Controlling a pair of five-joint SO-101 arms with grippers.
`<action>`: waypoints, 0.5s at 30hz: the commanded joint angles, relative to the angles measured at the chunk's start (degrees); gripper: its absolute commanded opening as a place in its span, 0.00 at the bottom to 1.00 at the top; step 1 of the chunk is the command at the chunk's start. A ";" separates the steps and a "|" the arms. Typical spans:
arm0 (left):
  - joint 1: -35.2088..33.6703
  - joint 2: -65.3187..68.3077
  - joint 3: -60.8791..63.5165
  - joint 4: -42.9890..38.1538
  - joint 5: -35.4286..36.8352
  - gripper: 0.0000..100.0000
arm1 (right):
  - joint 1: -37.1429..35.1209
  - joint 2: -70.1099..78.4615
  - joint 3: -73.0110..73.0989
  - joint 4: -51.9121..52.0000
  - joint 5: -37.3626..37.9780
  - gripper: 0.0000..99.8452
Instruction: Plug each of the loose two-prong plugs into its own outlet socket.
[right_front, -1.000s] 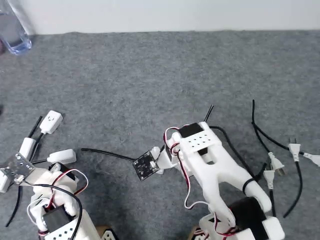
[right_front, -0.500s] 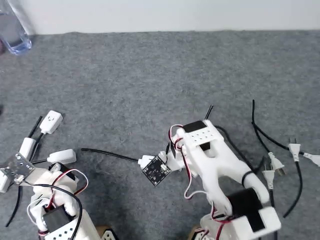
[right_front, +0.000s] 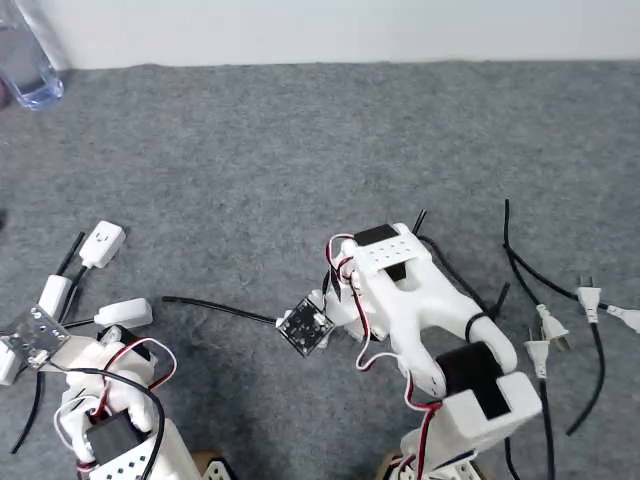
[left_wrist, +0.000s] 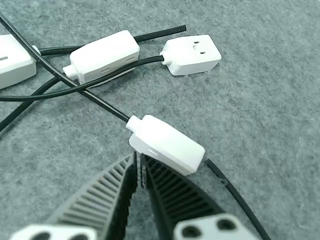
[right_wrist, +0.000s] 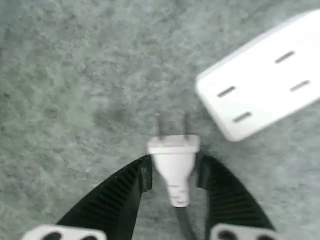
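Right gripper (right_wrist: 173, 172) clamps one two-prong plug (right_wrist: 172, 150), prongs toward one socket block (right_wrist: 260, 95). Left gripper (left_wrist: 139, 162) nearly closed, empty. At least three outlet sockets (right_front: 100, 243) near it; four loose plugs (right_front: 588, 297) off right.

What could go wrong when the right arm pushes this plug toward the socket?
The plug in the right gripper has its prongs pointing beside the outlet socket, whose slots sit at an angle, so it may miss. That socket seems to lie loose on the carpet, so it could slide away when pushed.
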 joint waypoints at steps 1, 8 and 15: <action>0.00 -0.53 -0.31 -1.41 -0.35 0.01 | -0.75 1.10 0.00 -0.40 -0.44 0.08; 0.00 -0.53 -0.31 -1.32 -0.35 0.01 | -1.27 1.19 0.00 -0.84 -2.81 0.06; 0.00 -0.53 -0.31 -1.32 -0.35 0.01 | -2.24 0.66 -0.26 -1.19 -10.02 0.01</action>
